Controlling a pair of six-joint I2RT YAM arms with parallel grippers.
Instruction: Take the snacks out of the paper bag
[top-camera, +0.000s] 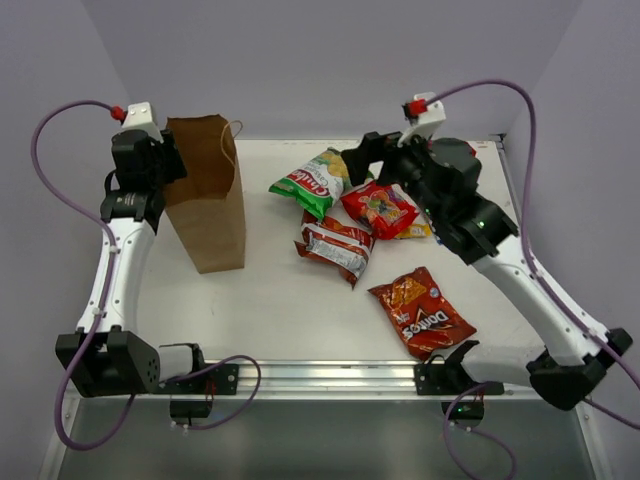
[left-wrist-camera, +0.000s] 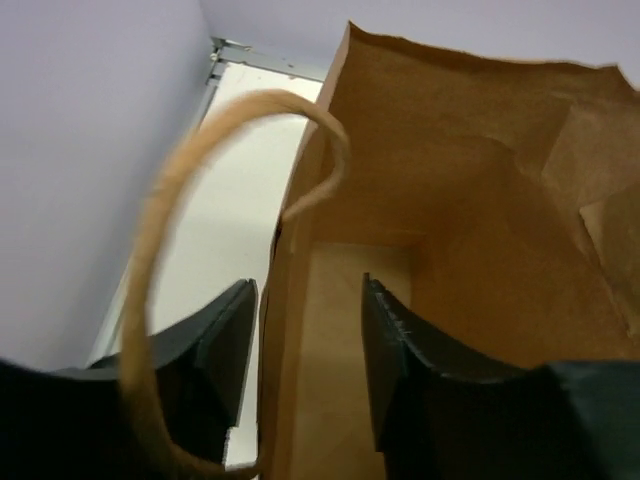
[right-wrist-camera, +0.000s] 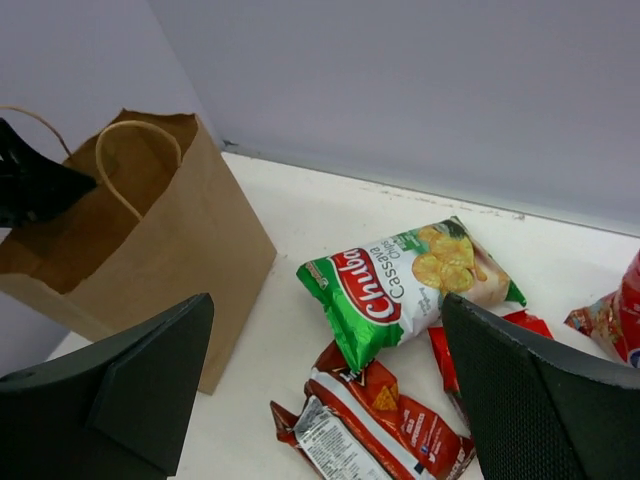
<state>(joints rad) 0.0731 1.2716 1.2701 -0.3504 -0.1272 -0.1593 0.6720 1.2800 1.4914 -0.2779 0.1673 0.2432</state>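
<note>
— Labels you could read?
— "Chuba Cassava Chips" on the green chip bag (right-wrist-camera: 410, 285), "Doritos" on the orange-red bag (top-camera: 422, 312), which lay with its long axis slanting toward your near right.
— And the paper bag (top-camera: 207, 195)?
— It stood upright at your far left, mouth up. Its floor looked bare, though your fingers hid part. Your left gripper (left-wrist-camera: 308, 283) straddled its wall, fingers apart. Your right gripper (right-wrist-camera: 327, 300) gaped wide above the green chip bag.
</note>
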